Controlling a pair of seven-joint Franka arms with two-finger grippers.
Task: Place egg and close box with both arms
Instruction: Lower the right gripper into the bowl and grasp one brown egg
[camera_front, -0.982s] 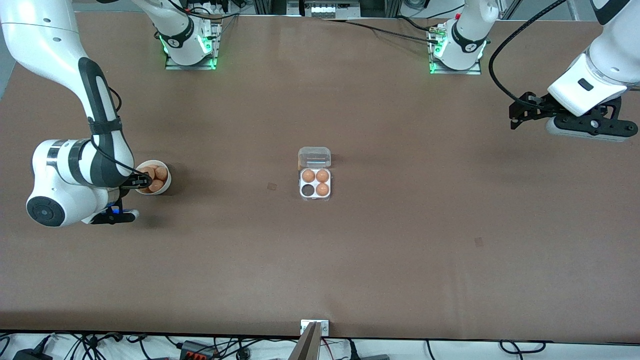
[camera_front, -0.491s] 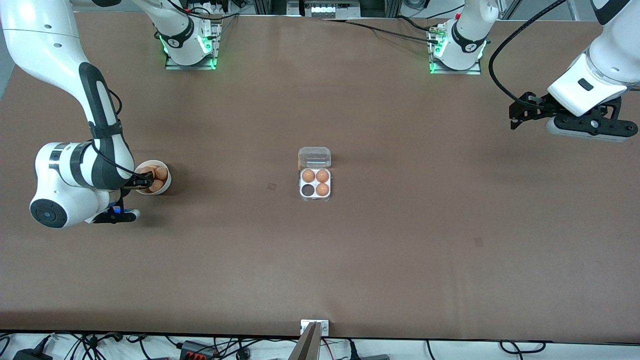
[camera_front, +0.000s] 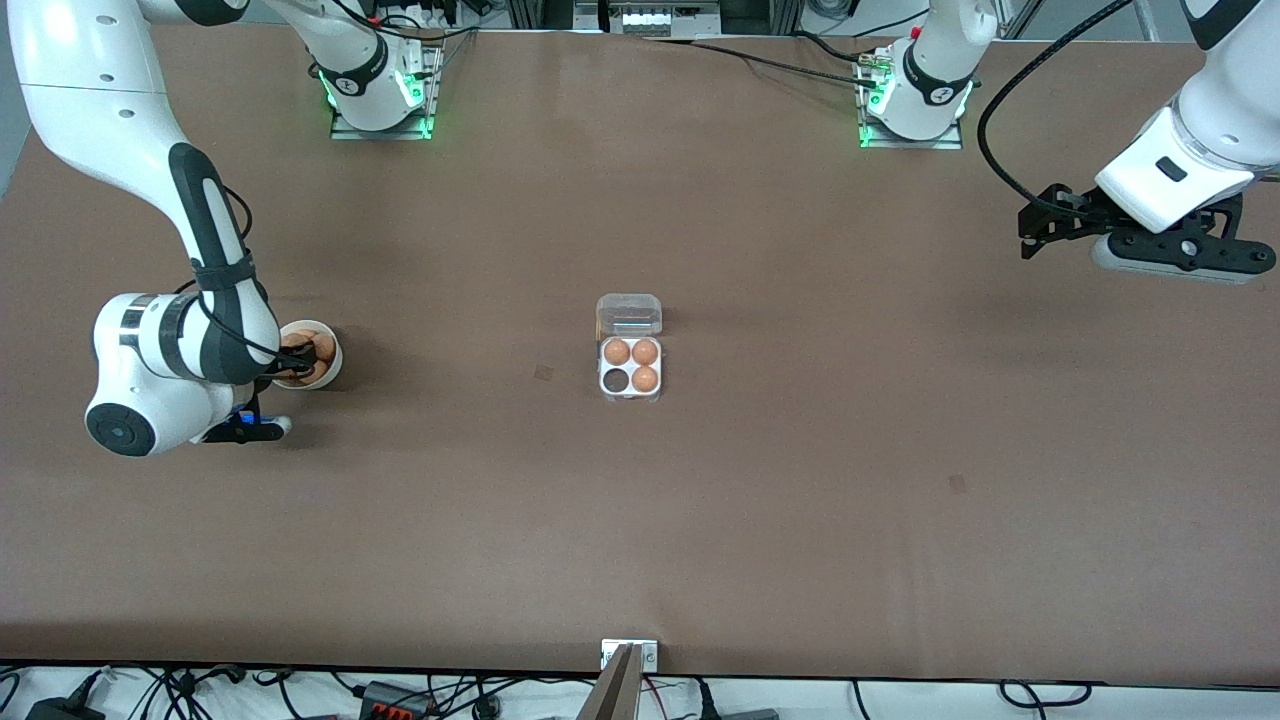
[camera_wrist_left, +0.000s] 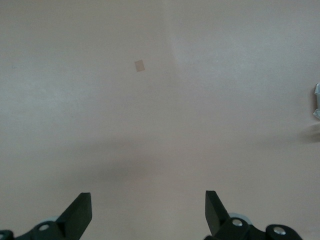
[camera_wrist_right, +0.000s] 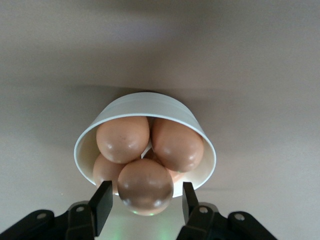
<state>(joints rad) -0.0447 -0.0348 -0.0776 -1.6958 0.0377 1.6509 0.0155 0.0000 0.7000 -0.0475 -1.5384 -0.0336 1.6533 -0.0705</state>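
Brown worktop (camera_front: 800, 450), bare but for two containers. Target egg (camera_wrist_right: 145, 186) topmost on a pile of look-alikes in a round white bowl (camera_wrist_right: 150, 100) at the right arm's end of the worktop, smooth, orange-brown, glossy, apparently resting on the eggs beneath.

Right end effector (camera_wrist_right: 145, 189) lowered at the bowl, fingers (camera_wrist_right: 104, 200) spread to either side of that egg with a thin gap at each side; released, not yet clamped.

Likely step: picking the egg. Next move calls for a gentle squeeze on the round shell, a straight lift clear of the bowl rim, then a carry toward mid-worktop.

Box (camera_front: 630, 396) well apart from the bowl, at the middle of the worktop, clear lid (camera_front: 628, 315) thrown back on the edge farther from the front camera. Three cells filled, one dark cell (camera_front: 614, 381) vacant on the nearer row.

Left end effector (camera_wrist_left: 148, 205) released, jaws wide, waiting over bare worktop at the left arm's end.
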